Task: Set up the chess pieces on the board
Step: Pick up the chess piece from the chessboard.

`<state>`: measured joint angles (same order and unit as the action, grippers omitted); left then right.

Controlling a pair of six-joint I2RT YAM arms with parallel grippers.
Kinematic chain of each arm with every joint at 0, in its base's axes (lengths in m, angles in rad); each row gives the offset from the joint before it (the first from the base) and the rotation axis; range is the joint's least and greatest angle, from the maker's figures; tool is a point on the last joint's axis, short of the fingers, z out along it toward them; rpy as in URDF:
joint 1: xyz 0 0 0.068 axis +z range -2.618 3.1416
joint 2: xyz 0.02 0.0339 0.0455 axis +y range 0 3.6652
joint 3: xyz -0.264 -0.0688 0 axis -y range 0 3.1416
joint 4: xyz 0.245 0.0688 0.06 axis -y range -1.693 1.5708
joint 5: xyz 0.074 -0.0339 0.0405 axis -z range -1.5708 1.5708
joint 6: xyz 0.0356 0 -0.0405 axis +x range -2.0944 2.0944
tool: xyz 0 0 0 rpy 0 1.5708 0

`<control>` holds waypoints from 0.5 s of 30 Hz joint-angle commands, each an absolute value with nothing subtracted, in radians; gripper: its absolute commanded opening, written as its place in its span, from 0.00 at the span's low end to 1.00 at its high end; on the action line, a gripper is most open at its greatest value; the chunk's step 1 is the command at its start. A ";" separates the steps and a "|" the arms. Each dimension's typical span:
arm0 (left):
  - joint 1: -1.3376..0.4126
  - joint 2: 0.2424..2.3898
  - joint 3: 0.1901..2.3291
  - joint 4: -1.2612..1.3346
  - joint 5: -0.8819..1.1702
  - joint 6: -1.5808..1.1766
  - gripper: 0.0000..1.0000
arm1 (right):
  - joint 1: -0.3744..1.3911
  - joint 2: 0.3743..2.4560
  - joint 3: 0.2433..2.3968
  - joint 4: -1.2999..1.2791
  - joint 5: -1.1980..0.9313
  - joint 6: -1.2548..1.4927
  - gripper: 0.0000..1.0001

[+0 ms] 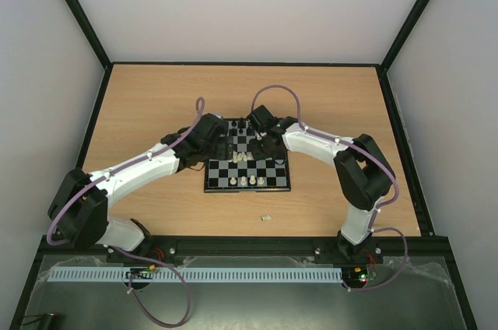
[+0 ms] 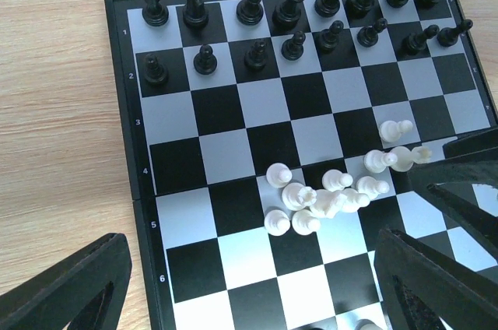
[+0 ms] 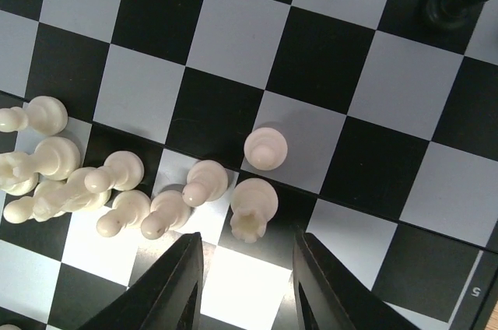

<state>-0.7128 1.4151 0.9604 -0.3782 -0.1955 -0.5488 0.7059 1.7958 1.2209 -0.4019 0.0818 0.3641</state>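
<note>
Cream-white chess pieces (image 2: 327, 198) stand clustered mid-board on the small black-and-grey chequered chessboard (image 2: 218, 112), black pieces (image 2: 296, 3) already ranked; left pincer (image 2: 253, 240) hovers spread wide, right pincer (image 3: 247, 235) narrowly parted, empty, apparently poised to isolate one castle-topped piece (image 3: 254, 207).

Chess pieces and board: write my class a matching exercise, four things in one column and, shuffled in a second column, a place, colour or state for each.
Column A
1. black pieces
2. white pieces
3. lone pale piece
4. board

Column B
a. on the table, off the board
b. chequered black and pale grey
c. two rows along one board edge
d. clustered mid-board, standing upright

Pairs: 1-c; 2-d; 3-a; 4-b
</note>
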 commanded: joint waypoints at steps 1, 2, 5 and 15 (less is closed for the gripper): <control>-0.707 1.413 0.950 -0.367 -0.187 -0.541 0.88 | 0.702 1.820 1.252 -0.410 0.063 0.348 0.33; -0.707 1.416 0.950 -0.367 -0.187 -0.540 0.88 | 0.700 1.824 1.252 -0.410 0.063 0.347 0.33; -0.707 1.419 0.949 -0.366 -0.185 -0.540 0.88 | 0.701 1.835 1.258 -0.407 0.061 0.346 0.31; -0.707 1.424 0.952 -0.361 -0.179 -0.537 0.88 | 0.689 1.856 1.282 -0.413 0.071 0.341 0.21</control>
